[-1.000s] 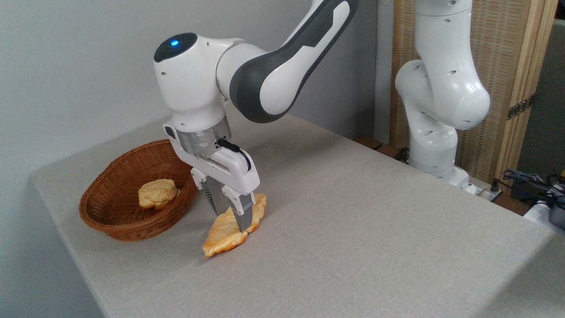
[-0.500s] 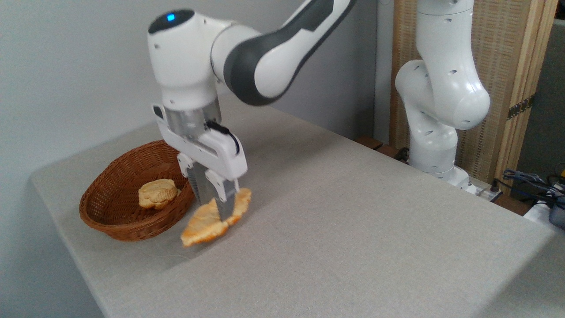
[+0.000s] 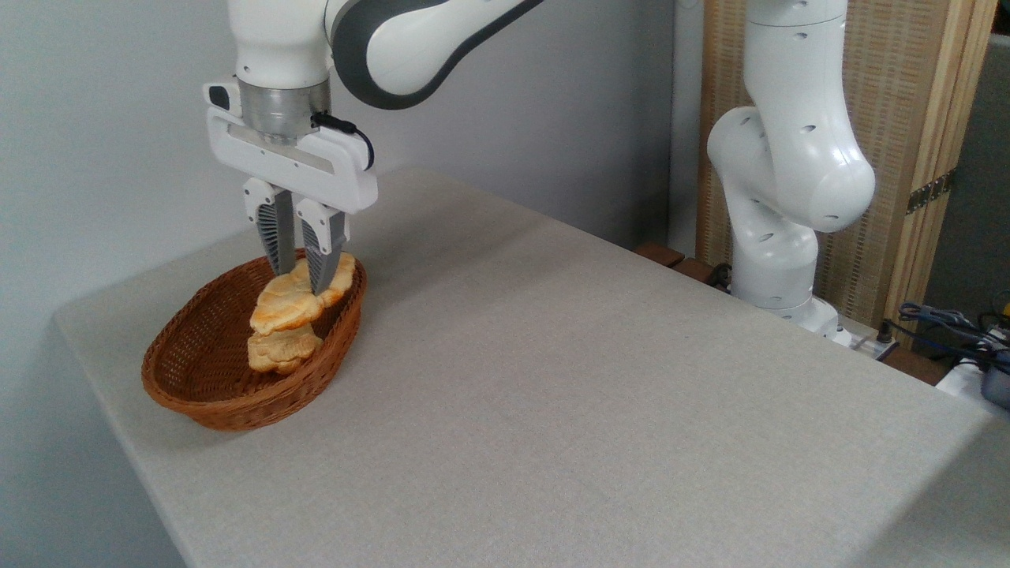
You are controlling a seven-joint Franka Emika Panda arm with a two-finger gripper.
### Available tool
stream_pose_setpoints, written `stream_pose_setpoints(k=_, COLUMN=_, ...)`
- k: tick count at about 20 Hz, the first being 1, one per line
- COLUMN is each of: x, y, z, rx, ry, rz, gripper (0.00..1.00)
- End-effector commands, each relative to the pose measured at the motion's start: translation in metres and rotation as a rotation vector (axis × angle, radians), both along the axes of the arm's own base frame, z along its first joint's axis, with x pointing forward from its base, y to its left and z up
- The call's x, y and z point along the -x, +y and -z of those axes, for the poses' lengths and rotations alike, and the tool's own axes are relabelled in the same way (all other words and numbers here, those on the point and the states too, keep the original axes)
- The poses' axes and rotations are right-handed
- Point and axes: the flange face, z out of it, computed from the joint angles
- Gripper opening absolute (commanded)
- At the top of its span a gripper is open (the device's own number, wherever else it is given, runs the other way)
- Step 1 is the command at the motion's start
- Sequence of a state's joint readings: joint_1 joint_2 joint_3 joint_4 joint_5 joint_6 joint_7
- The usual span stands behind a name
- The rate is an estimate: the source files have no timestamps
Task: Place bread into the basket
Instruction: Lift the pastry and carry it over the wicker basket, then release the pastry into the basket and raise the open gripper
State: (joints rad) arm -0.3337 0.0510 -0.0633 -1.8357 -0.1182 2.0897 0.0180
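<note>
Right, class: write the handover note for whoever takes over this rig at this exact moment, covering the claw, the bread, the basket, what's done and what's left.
Claw: shut on the bread, holding it over the basket.
Bread: lifted clear of the table, hanging above the basket's right half, just above a smaller bun lying inside.
Done: pickup and carry to the basket.
Left: lower a little, open the claw to drop the bread in, then withdraw upward. Probably best released beside the bun rather than pressed onto it.

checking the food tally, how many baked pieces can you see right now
2. The bread hangs in the gripper over the basket; a paler bun lies inside. Nothing appears hidden.
</note>
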Motion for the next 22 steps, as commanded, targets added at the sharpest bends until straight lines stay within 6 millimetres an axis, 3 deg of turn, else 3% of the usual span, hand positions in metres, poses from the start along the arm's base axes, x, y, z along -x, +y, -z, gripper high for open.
stream_pose_setpoints(k=1, x=-0.008, y=-0.011, z=0.005, rx=0.051, ry=0.009, rz=-0.174, gripper=0.62)
stream_pose_setpoints(k=2, x=-0.008, y=-0.014, z=0.011, rx=0.051, ry=0.025, rz=-0.209, gripper=0.82)
stream_pose_setpoints(k=3, x=-0.007, y=-0.02, z=0.015, rx=0.054, ry=0.038, rz=-0.239, gripper=0.9)
stream_pose_setpoints(k=6, x=-0.012, y=-0.042, z=0.033, rx=0.085, ry=0.041, rz=-0.312, gripper=1.0)
stream_pose_setpoints(k=8, x=-0.016, y=-0.048, z=0.042, rx=0.097, ry=0.04, rz=-0.329, gripper=1.0)
stream_pose_setpoints(k=15, x=-0.013, y=-0.056, z=0.036, rx=0.077, ry=0.014, rz=-0.288, gripper=1.0)
stream_pose_setpoints(k=22, x=0.0, y=-0.037, z=-0.015, rx=0.038, ry=-0.016, rz=-0.263, gripper=1.0)
